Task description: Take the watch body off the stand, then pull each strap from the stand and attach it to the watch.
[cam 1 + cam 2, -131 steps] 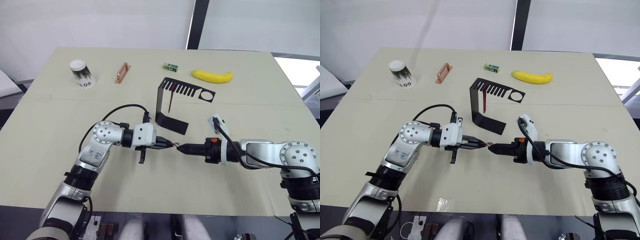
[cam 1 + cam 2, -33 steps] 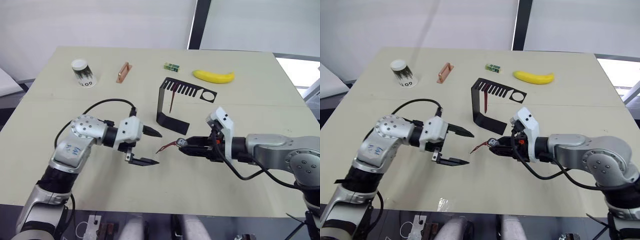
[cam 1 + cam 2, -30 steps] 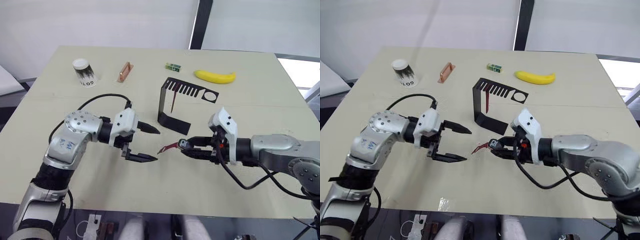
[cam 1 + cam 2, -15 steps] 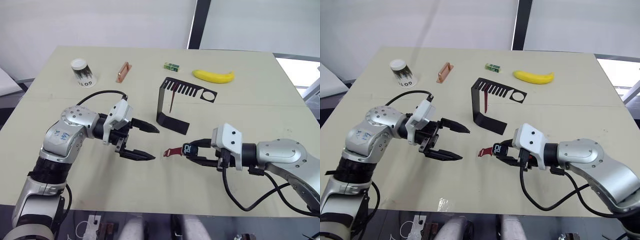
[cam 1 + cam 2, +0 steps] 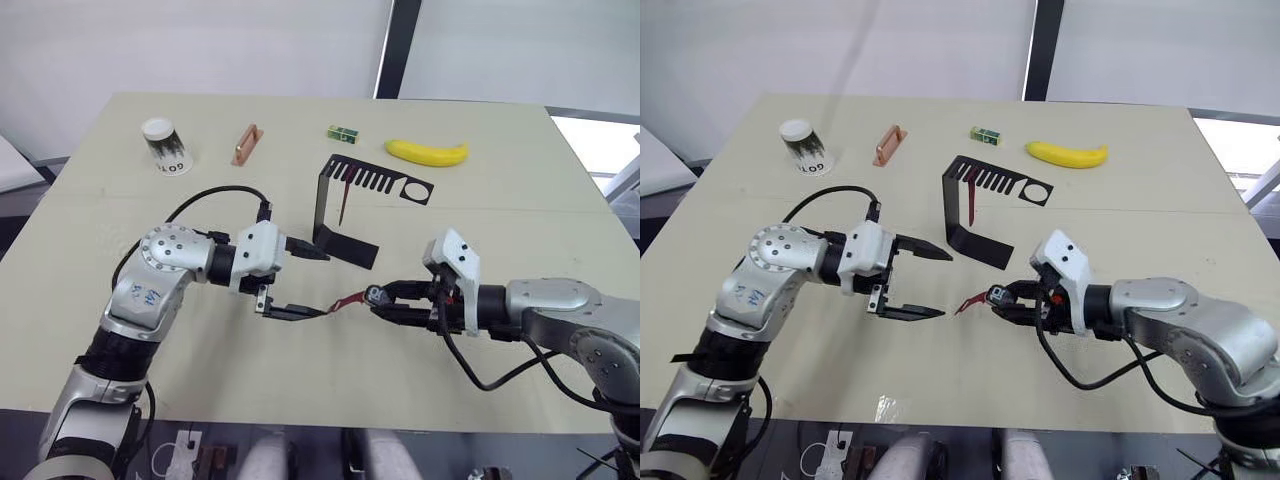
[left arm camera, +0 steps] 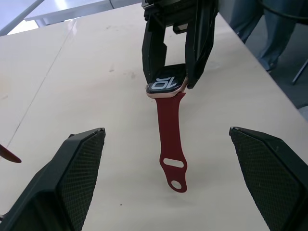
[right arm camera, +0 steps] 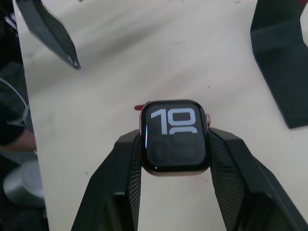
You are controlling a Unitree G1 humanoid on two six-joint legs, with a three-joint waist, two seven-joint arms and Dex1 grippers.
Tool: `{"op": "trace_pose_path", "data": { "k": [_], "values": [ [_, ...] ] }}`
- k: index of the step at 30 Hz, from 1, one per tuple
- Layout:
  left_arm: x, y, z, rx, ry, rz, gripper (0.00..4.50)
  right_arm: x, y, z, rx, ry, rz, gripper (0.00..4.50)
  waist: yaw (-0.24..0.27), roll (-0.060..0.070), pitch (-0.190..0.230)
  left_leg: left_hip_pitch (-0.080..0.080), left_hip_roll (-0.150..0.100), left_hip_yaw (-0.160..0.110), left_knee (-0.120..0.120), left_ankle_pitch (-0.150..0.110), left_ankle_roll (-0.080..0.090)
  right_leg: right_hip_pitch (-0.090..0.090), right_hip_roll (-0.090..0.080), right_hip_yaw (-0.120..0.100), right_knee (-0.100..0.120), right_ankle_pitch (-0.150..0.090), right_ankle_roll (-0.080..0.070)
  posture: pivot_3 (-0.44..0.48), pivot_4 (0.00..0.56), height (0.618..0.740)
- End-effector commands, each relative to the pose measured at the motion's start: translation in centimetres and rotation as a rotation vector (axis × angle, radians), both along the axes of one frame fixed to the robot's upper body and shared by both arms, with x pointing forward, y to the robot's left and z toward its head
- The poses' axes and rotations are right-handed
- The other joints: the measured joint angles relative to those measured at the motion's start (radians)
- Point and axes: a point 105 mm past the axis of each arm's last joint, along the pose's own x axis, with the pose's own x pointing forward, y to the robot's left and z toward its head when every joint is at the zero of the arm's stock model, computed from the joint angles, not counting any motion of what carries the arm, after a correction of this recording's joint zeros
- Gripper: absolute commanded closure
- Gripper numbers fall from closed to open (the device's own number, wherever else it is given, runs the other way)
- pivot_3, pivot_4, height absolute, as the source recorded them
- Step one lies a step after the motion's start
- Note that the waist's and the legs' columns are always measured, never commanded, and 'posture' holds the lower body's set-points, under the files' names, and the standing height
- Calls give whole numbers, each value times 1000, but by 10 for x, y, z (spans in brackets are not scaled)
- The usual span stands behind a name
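Right wrist view: watch body (image 7: 173,136) clamped between the right gripper's (image 7: 174,159) two fingers (image 7: 119,168), screen up showing "10"; a sliver of dark-red strap pokes out behind the case. Corner of the stand's foot (image 7: 281,72) is visible past the watch, apart from it, and one left finger tip (image 7: 53,36) further off.

Left wrist view: attached strap (image 6: 170,144) hangs from the watch body toward the left gripper (image 6: 171,168), free end with two holes, lying between the spread left fingers (image 6: 67,178) but touching neither. Fingers wide apart, nothing held.

Head views give the layout the wrist views lack. Stand (image 5: 345,205) sits mid-table (image 5: 1120,180), upright wall with slotted top pointing to the right. Second strap (image 5: 341,205) hangs from a slot on the stand. Watch body is in front of the stand's foot, near it, held well above the table. Left gripper's lower finger tip is just beside the strap's free end; contact can't be told from here.

Behind the stand: small green block (image 5: 341,132) and banana (image 5: 427,152). Further to the stand's left: copper bar (image 5: 244,145) and a white cup (image 5: 165,146) standing upside down.

Nothing lies between the grippers and the stand.
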Motion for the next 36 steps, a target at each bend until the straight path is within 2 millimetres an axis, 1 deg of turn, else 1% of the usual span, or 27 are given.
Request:
{"op": "trace_pose_path", "data": {
  "k": [1, 7, 11, 14, 15, 22, 32, 35, 36],
  "values": [
    [-2, -4, 5, -7, -47, 15, 41, 1, 0, 6, 82, 113, -47, 2993, 0, 0, 0, 0, 0, 0, 0, 0, 0, 0, 0, 0, 1, 0, 0, 0, 150, 740],
    [1, -13, -3, -30, -20, 58, 41, 11, 4, 11, 228, 252, -125, 2993, 0, 0, 0, -2, 0, 0, 2, 0, 0, -1, 0, -1, 1, 0, 0, 0, 150, 740],
    [6, -19, -7, -48, -19, 87, 41, 14, 8, 16, 275, 315, -161, 2993, -1, 0, 0, -4, 0, -1, 4, 0, 1, -1, -1, -2, 1, 0, 0, 0, 150, 740],
    [6, -20, -10, -44, -8, 89, 855, 15, 10, 18, 291, 344, -184, 2993, -4, 0, 0, -4, 0, -2, 5, 0, 1, -1, -1, -2, 1, 0, 0, 0, 150, 740],
    [7, -20, -12, -41, -5, 89, 1328, 16, 10, 19, 295, 352, -191, 2993, -5, 0, 0, -4, 0, -1, 5, 0, 1, -1, -1, -2, 1, 0, 0, 0, 150, 740],
    [12, -24, -17, -47, 1, 100, 1328, 16, 11, 21, 315, 380, -213, 2993, -2, 0, 0, -5, 0, -2, 6, -1, 1, -1, -1, -2, 1, 0, 0, 0, 150, 740],
    [14, -30, -15, -74, -9, 84, 1328, 14, 13, 20, 317, 381, -202, 2993, -1, 0, 0, -6, 0, -2, 7, -1, 2, -1, -1, -3, 1, 0, 1, 0, 150, 740],
    [13, -31, -14, -85, -8, 76, 2095, 14, 13, 21, 321, 380, -199, 2993, -1, 0, 0, -6, 0, -2, 7, -1, 2, -1, -1, -3, 1, 0, 0, 0, 150, 740],
    [14, -32, -12, -96, -2, 79, 2563, 14, 13, 21, 319, 380, -197, 2993, -1, 0, 0, -6, 0, -2, 7, -1, 2, -1, -1, -3, 1, 0, 0, 0, 150, 740]
  ]
}}
